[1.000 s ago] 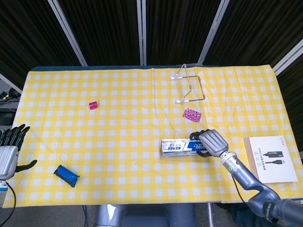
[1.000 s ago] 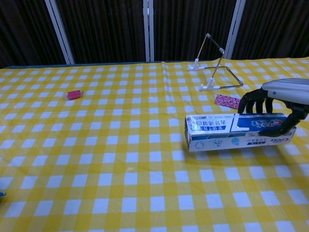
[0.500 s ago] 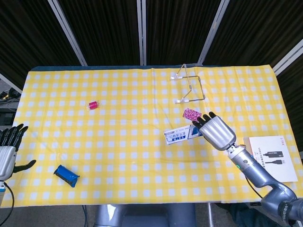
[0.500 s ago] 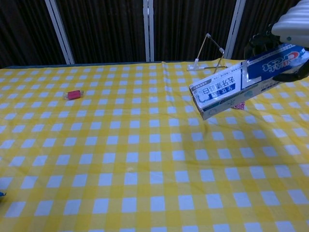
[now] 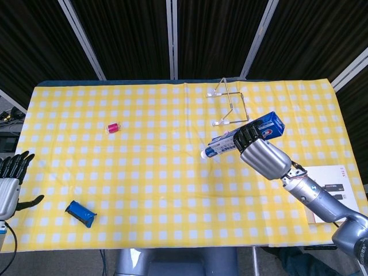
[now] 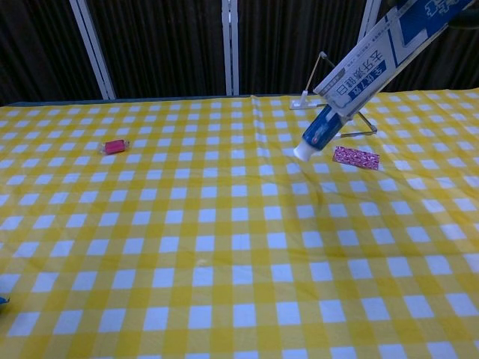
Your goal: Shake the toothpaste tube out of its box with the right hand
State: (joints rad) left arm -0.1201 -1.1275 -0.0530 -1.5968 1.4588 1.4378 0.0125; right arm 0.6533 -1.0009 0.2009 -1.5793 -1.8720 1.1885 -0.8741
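Head view shows my right hand (image 5: 263,156) grasping the box (image 6: 378,57) high over the table's (image 5: 172,190) far right, open end tilted down so the tube (image 6: 320,129) slides out, cap first, partway free; left hand (image 5: 10,184) idles released at the near left edge
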